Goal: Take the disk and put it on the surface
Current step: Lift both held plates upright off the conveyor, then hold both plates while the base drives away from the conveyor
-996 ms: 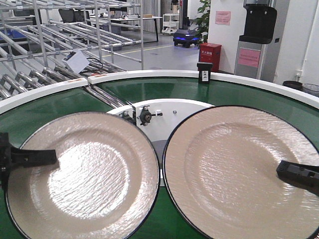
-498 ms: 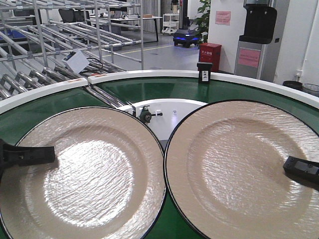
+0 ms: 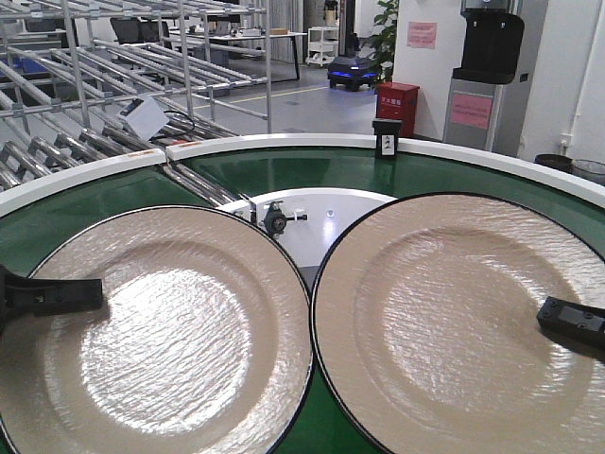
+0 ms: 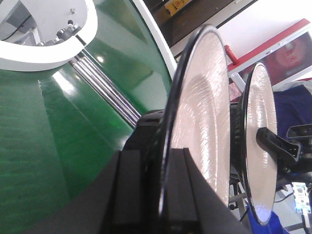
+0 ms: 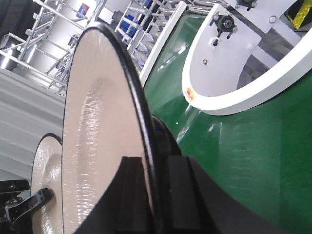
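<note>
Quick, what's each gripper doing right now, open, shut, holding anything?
Left gripper: closed, jaws clamped on the rim of the left disk.
Right gripper: closed, jaws clamped on the rim of the right disk.

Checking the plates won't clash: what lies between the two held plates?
Nothing solid: the front view shows the conveyor's white central ring and green belt through the sliver between the left plate and right plate.

left tool [image 3: 87,295] pinching left disk [image 3: 170,340], right tool [image 3: 560,320] pinching right disk [image 3: 435,322]
</note>
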Robot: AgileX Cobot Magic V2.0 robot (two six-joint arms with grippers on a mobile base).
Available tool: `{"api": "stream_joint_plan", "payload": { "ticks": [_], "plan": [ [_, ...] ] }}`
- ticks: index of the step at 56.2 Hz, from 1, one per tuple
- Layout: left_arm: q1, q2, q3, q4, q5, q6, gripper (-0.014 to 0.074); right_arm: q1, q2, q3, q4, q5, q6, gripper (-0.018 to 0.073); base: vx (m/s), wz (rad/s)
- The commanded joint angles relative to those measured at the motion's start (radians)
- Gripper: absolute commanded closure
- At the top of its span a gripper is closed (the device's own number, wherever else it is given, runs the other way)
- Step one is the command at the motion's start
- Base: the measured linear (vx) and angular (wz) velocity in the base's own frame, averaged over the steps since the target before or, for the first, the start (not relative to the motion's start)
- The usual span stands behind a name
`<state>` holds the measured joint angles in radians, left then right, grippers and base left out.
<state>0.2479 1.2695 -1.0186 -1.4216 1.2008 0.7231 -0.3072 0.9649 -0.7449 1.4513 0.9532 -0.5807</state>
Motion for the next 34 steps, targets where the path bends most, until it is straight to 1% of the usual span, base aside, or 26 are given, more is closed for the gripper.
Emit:
{"api": "stream_joint_plan", "payload": {
  "ticks": [1, 9, 17, 34],
  "plan": [
    [-0.004, -0.034, -0.034, -0.147, 0.028, -0.018, 0.0604, -0.008, -0.019, -0.035, 0.123, 0.008, 0.008, 0.0568, -0.02, -0.05],
    [-0.004, -0.034, -0.034, -0.147, 0.027, -0.018, 0.0604, -0.008, -0.019, -0.035, 0.123, 0.006, 0.008, 0.0568, -0.04, -0.10],
    [-0.004, -0.034, -0.034, -0.147, 0.028, -0.018, 0.0604, -0.008, -0.019, -0.035, 0.123, 0.005, 0.008, 0.0568, -0.09, -0.26],
    [-0.004, -0.034, -0.034, -0.147, 0.028, -0.018, 0.0604, -0.008, -0.019, -0.035, 0.123, 0.005, 0.008, 0.0568, -0.12, -0.48]
  ]
}}
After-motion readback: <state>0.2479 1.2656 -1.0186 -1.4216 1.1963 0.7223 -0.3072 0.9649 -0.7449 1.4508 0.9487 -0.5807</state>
